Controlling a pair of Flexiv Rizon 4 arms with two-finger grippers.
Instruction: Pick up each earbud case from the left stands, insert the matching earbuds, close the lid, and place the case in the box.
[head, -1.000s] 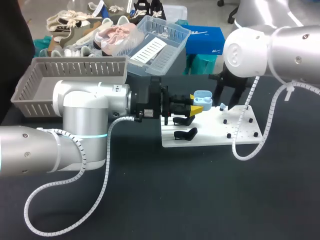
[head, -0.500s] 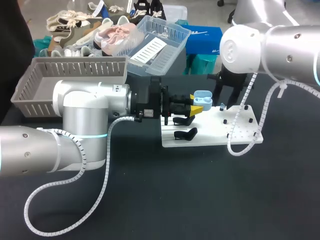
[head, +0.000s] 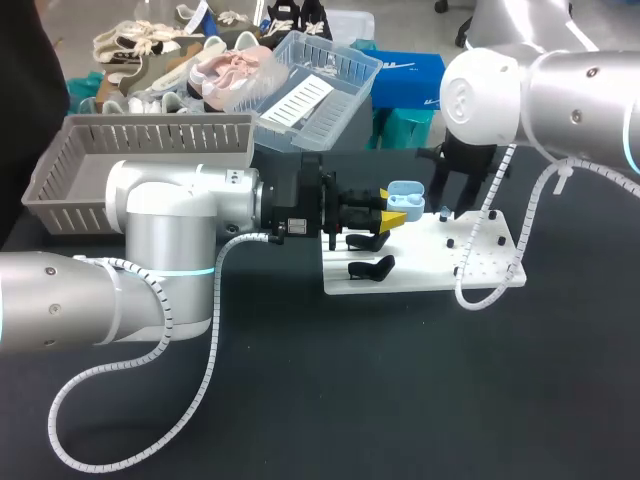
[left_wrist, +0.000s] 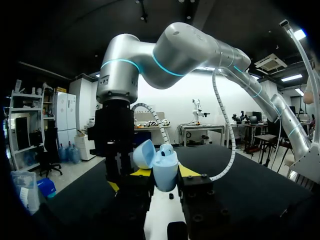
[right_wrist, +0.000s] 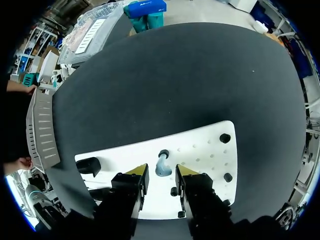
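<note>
The left hand (head: 391, 206) is gripping the open, pale-blue earbud case (left_wrist: 163, 169) at the frame's centre, lid tipped back, by the white board (head: 480, 272). The right hand (right_wrist: 162, 172), fingers spread, is hovering over a blue earbud (right_wrist: 162, 162) standing on the board just ahead of its tips. The pick is calling for a straight descent, fingers centred either side, and a light squeeze. The grey box (head: 60, 190) is sitting at upper left.
</note>
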